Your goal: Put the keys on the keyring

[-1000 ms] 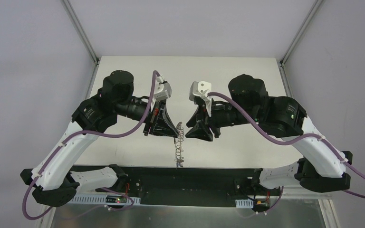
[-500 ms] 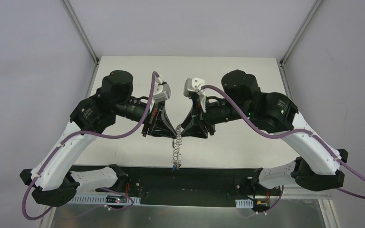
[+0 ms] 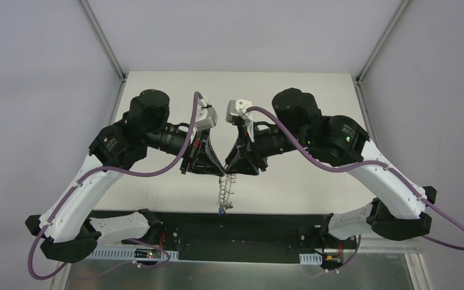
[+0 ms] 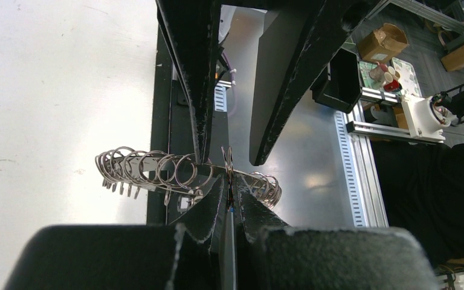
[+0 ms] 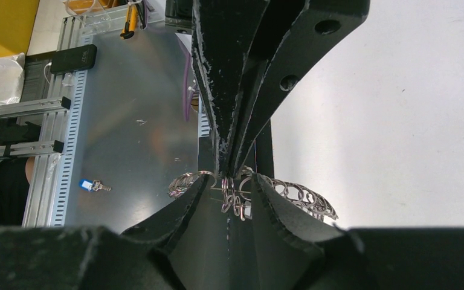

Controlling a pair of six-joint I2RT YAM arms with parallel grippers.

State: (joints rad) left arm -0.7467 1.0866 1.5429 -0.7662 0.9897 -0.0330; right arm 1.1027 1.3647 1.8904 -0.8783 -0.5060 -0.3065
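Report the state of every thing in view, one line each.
keyring, held in the air by its rim.
left gripper, shut on the keyring.
right gripper, open, astride the keyring.
blue-tagged key, lying loose, not on the keyring.

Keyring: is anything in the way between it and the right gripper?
Nothing visible is in the way. The right gripper straddles the wire loops of the keyring with its jaws apart. The left gripper pinches the ring from the opposite side.
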